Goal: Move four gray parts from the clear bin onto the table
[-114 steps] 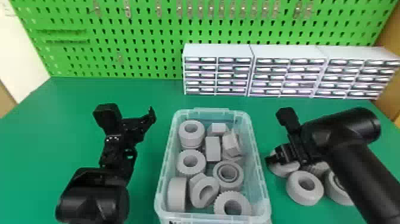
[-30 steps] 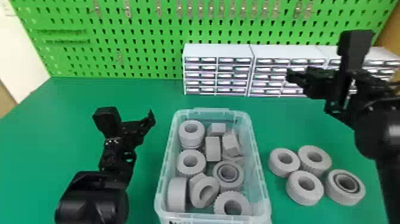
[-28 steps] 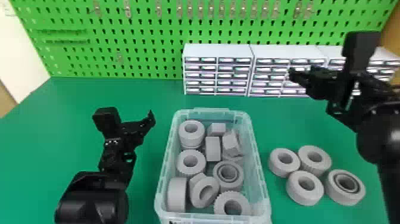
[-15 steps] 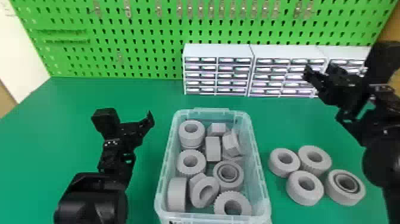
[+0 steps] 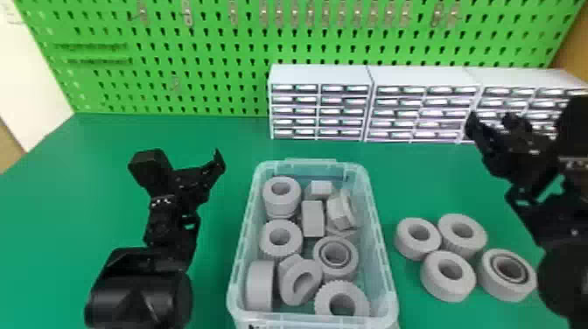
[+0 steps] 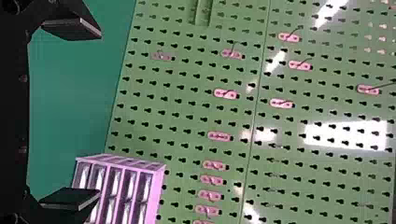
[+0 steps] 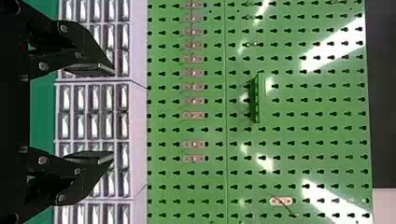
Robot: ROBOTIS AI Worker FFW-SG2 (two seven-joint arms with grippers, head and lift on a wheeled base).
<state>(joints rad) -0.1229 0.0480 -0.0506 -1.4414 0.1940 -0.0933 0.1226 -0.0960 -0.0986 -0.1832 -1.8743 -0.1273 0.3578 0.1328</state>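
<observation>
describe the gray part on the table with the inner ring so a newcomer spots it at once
On the green table, find the clear bin, then the four round gray parts to its right. The target part sits farthest from the bin; unlike its three neighbours, it shows a narrow ring set inside its opening.

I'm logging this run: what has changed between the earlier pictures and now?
The right gripper moved up and away from the four table parts, then drifted right; whether it let one go there can't be told. Those parts, the filled bin and the left gripper stayed about as they were.
</observation>
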